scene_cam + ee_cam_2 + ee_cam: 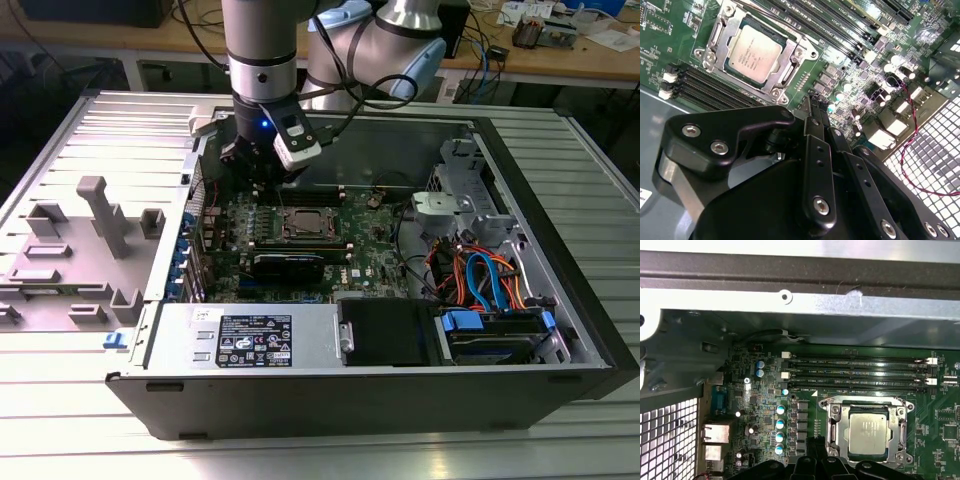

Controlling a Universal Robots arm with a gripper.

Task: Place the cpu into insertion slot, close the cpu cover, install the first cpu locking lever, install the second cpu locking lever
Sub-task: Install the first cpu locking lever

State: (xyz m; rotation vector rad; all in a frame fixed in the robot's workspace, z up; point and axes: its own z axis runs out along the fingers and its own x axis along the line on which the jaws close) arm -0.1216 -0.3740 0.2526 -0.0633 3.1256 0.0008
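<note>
Silver-grey cpu (752,52) sits in insertion slot (707,54) w/ cpu cover (788,64) down; gripper (816,107) just beside slot, fingers together, empty.

The cpu (752,54) has a dull silver-grey metal top. Framing it, the cpu cover (790,65) is brighter bare metal, smooth and lightly glossy. The circuit board (670,25) is glossy green. The gripper (816,107) is smooth satin black, perhaps coated metal, with shiny screws. The table (300,460) is ribbed, matt grey metal.
</note>
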